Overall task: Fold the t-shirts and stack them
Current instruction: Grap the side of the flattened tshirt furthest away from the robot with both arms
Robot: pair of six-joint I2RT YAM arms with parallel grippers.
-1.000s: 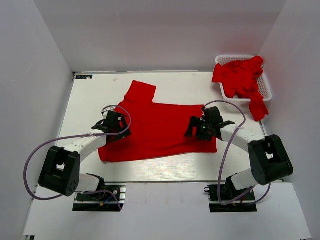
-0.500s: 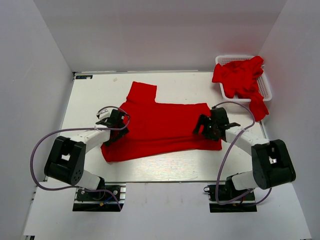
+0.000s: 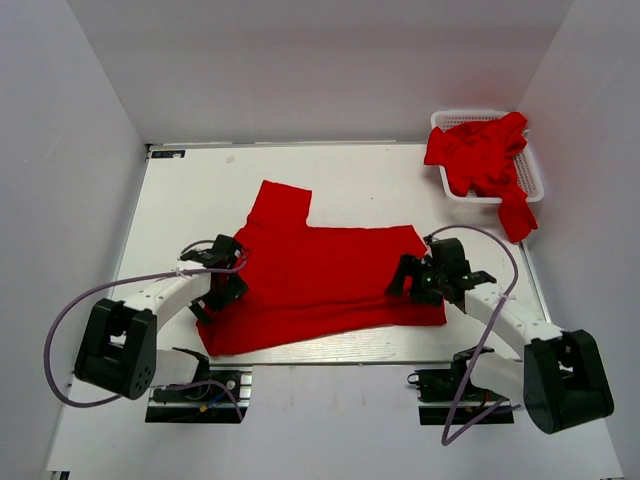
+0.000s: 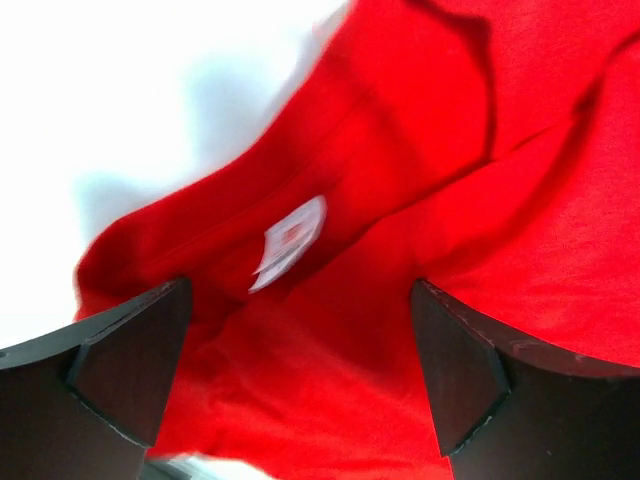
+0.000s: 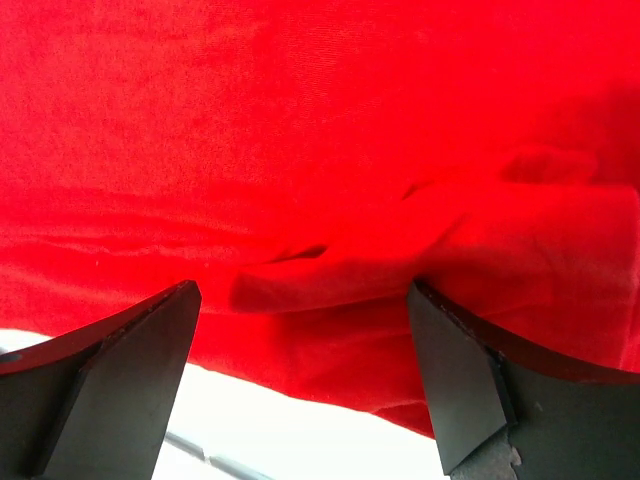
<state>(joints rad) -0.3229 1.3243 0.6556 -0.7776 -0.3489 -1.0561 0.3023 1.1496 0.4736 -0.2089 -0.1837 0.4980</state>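
Two pairs of fingers hang low over one red t-shirt (image 3: pixel 320 275). It lies spread on the tabletop (image 3: pixel 190 190), across the middle and reaching close to the near edge.

The left fingers (image 4: pixel 125 365) are released and spread wide, with nothing between them but the cloth lying below. They sit at the shirt's left end, where the left wrist view shows bunched folds and a small white label (image 4: pixel 290 240) inside the cloth.

The right fingers (image 5: pixel 130 365) are likewise spread wide and grasp nothing. They are over the shirt's right end, close to its near-right corner. The right wrist view shows a raised ridge of cloth (image 5: pixel 400 260) running between them, with bare tabletop just past the hem. Whether either pair touches the cloth cannot be told.

One sleeve (image 3: pixel 280 200) sticks out toward the far edge. The near hem runs aslant, its left corner closer to the near edge than its right.

More red t-shirts (image 3: pixel 478 150) are heaped in a white lattice basket (image 3: pixel 536 178) at the far right corner. One of them trails over the basket's near side toward the tabletop.
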